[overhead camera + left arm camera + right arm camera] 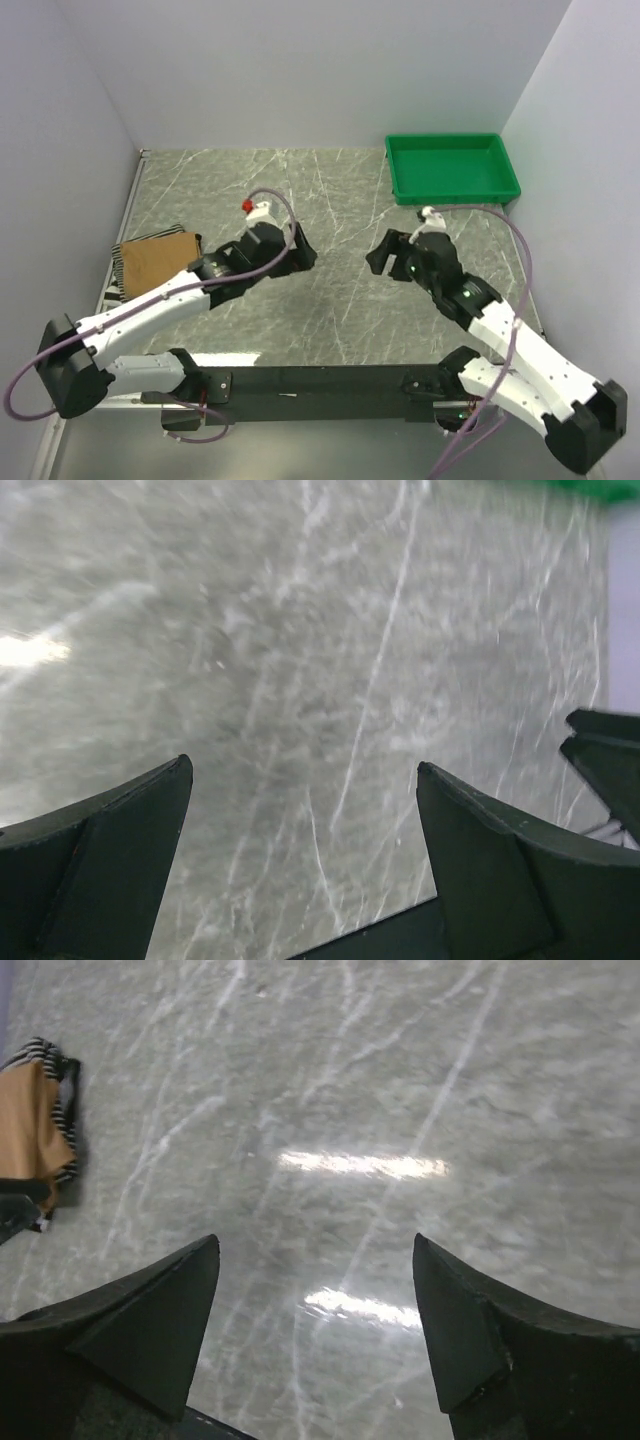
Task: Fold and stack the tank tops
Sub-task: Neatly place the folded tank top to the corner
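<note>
The tank tops lie folded in one stack at the table's left edge. The plain tan-brown top (155,262) is uppermost, with striped cloth (128,245) showing at its edges beneath. The stack also shows at the left edge of the right wrist view, tan (30,1125) with thin-striped edges (66,1110). I cannot tell the two striped tops apart. My left gripper (300,247) hovers over the bare table centre, open and empty, as its wrist view (303,770) shows. My right gripper (385,253) faces it from the right, open and empty (315,1245).
A green plastic tray (452,168) stands at the back right by the wall. White walls close the table on the left, back and right. The grey marble tabletop (330,300) lies between the two grippers.
</note>
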Controlling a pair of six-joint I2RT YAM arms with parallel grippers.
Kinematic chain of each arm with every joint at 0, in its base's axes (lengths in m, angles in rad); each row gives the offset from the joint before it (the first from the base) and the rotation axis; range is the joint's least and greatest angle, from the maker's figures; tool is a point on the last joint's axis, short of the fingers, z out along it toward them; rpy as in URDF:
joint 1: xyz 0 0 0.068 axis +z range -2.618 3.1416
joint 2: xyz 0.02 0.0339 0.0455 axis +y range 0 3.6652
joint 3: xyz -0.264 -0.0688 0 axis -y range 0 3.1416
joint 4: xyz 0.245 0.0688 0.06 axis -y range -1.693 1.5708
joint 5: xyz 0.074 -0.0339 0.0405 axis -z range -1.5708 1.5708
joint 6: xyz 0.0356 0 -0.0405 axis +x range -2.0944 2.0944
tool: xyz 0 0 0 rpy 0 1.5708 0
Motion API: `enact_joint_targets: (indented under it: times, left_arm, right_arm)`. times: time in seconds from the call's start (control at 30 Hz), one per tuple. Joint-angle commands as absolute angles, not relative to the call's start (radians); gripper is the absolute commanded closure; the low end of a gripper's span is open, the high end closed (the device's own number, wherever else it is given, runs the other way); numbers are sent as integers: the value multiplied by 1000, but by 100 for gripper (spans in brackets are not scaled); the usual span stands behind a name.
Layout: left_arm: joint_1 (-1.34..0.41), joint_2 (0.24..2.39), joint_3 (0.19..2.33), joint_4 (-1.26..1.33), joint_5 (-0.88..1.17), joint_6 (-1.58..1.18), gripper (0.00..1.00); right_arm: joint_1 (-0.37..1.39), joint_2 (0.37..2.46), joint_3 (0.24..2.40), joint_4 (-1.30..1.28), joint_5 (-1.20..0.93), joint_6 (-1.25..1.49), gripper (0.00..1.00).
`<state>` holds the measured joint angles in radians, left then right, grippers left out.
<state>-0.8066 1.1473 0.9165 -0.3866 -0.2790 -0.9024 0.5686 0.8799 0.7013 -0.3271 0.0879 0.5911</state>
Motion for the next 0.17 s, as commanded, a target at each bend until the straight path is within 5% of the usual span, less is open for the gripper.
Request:
enact_joint_targets:
  times: [0.0, 0.13]
  left_arm:
    - [-861, 1163, 887, -269, -359, -922, 1]
    - [-867, 1172, 861, -213, -321, -911, 1]
  right_arm:
    - [563, 776, 644, -325, 184, 632, 13]
    - [563, 681, 620, -348, 279, 646, 11]
